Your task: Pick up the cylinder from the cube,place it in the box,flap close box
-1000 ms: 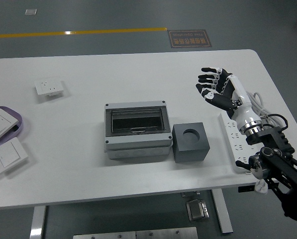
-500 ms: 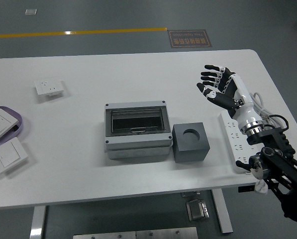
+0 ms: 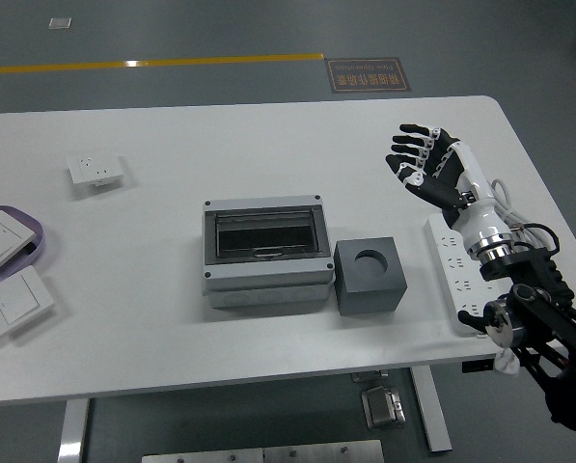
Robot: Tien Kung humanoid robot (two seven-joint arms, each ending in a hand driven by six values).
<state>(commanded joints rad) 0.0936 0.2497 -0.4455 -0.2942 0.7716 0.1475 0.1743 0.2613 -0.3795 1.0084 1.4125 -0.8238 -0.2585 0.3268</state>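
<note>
A dark grey cube (image 3: 370,276) with an empty round hole in its top stands at the middle of the table. No cylinder shows. Touching its left side is a grey box (image 3: 265,253) with its dark see-through flap lying shut. My right hand (image 3: 421,164) is over the table's right part, up and to the right of the cube, fingers spread and holding nothing. My left arm is out of view.
A white power strip (image 3: 458,270) lies under my right forearm near the table's right edge. A white socket (image 3: 96,171) lies at the far left. Two white switches (image 3: 14,301) lie at the left edge, one on a purple tray (image 3: 29,247).
My right hand has drifted a little up and to the right, away from the cube, its fingers still spread. Nothing else has moved.
</note>
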